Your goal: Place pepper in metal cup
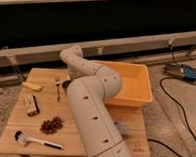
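My pale arm rises from the bottom of the camera view and bends over the middle of the wooden table. My gripper points down at the arm's left edge, just left of the yellow tub; only a small dark part of it shows. The pepper is hidden or out of view. I cannot pick out the metal cup; the dark shape at the gripper may be part of it.
A yellow tub stands at the table's back right. On the left lie a yellow banana-like thing, a thin metal utensil, a brown bar, a brown cluster and a white brush. A blue device and cable lie on the floor at right.
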You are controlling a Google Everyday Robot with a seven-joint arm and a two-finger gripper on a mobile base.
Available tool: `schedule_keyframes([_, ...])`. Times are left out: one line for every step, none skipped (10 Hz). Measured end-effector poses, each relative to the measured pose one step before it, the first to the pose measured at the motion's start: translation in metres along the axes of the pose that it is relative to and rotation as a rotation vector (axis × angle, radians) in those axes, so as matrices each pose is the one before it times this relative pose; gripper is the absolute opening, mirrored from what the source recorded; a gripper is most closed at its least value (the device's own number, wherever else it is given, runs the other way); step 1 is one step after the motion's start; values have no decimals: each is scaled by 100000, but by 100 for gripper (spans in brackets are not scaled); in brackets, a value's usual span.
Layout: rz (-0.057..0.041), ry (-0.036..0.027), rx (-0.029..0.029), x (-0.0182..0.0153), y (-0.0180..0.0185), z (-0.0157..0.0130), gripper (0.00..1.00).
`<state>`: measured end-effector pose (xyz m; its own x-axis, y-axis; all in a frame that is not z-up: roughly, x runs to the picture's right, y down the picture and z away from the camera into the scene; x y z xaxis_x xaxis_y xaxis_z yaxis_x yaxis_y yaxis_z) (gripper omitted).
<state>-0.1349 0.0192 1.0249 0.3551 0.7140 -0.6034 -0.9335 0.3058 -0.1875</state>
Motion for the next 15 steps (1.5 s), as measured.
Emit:
schedule_keyframes([-94,25,415,17,-119,274,80])
schedule_keyframes([-13,-134,-649,-64,321,-288,80])
schedule_keyframes([25,106,79,40,-60,-88,80])
schedule_keyframes([-223,180,146,24,128,-171,80])
schedule_keyframes([-224,-7,24,-39,171,-235,80])
schedule_keyframes([-58,93,44,33,11,-130,80])
schedule_keyframes([-46,127,146,42,-35,-155,80])
schedule_keyframes([12,26,26,13,-24,-78,80])
schedule_keyframes([-1,-20,-14,-6,5,-78,80])
schedule_keyframes([-3,5,0,2,2,-21,80])
schedule_keyframes([1,-4,-61,-2,22,-67,77])
schedule_keyframes([4,9,12,5,-10,-18,70])
schedule_keyframes([13,-11,6,-1,-14,-20,62])
schedule_keyframes([83,-140,-59,-38,-30,-125,48])
schedule_keyframes([85,-213,-69,-70,-22,-138,41])
